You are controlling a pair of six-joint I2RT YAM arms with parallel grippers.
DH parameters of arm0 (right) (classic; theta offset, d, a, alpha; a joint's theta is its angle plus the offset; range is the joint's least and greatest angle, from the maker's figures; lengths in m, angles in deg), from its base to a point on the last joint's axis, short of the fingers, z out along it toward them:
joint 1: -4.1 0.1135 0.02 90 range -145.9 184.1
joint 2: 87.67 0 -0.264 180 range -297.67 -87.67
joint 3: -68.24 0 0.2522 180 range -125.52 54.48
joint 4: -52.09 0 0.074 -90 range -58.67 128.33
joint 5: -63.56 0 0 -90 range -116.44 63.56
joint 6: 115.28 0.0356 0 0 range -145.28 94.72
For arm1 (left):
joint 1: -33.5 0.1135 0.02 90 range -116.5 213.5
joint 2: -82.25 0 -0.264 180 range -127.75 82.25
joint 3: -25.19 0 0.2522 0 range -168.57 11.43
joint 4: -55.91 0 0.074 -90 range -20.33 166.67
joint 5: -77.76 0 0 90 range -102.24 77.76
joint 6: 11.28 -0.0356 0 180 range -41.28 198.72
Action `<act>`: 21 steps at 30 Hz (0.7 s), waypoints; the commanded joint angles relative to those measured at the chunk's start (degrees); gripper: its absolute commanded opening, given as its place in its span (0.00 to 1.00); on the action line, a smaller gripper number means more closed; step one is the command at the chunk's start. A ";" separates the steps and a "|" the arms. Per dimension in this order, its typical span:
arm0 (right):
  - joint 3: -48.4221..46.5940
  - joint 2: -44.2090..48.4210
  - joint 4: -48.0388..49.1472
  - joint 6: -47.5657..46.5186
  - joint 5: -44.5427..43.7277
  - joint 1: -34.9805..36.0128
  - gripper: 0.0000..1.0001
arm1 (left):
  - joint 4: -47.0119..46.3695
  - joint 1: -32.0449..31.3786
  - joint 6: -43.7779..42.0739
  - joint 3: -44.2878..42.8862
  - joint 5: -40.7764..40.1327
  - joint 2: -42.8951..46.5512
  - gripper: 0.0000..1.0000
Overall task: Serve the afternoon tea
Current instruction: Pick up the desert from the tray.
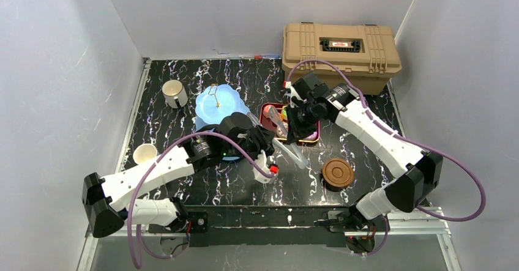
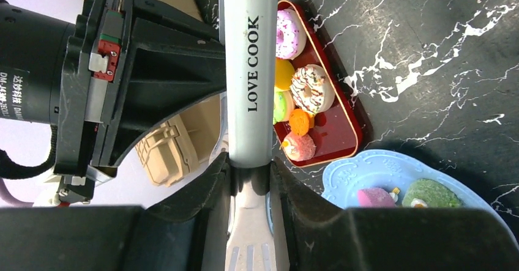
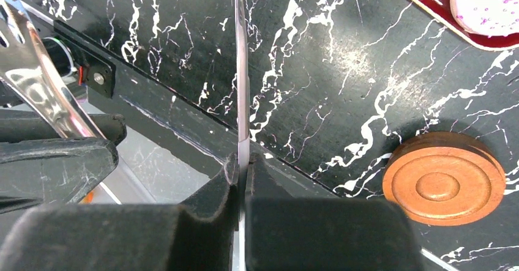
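Note:
My left gripper (image 2: pixel 250 179) is shut on the metal tongs (image 2: pixel 248 69), just below their grey-blue "LOVE COOK" sleeve. My right gripper (image 3: pixel 241 167) is shut on a thin steel arm of the same tongs (image 3: pixel 240 69). Both grippers meet over the table's middle, left gripper (image 1: pixel 267 144) and right gripper (image 1: pixel 294 127). The dark red tray (image 2: pixel 339 130) holds several toy donuts (image 2: pixel 312 87). The light blue stand (image 1: pixel 217 106) carries a pink cake (image 2: pixel 373 196) and a green cake (image 2: pixel 431 193). Brown saucers (image 1: pixel 338 173) sit stacked at the front right.
A tan plastic case (image 1: pixel 339 48) stands at the back right. A silvery cup (image 1: pixel 174 93) is at the back left and a white cup (image 1: pixel 145 153) at the left edge. White walls enclose the black marbled table (image 1: pixel 367 100).

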 commanded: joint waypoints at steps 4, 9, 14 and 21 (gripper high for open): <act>2.54 6.07 4.82 1.96 4.00 0.23 0.39 | -6.85 -0.32 0.90 4.24 0.46 3.79 0.03; 4.96 10.92 7.97 2.42 4.73 -0.48 0.85 | -12.65 -0.34 0.94 9.34 2.66 7.97 0.01; 8.04 16.33 12.75 3.01 9.93 -1.00 0.98 | -14.65 -0.30 0.58 11.50 3.96 9.95 0.00; 11.59 18.22 14.84 2.78 14.12 -1.00 0.99 | -16.89 -0.36 0.18 11.45 5.37 9.58 0.00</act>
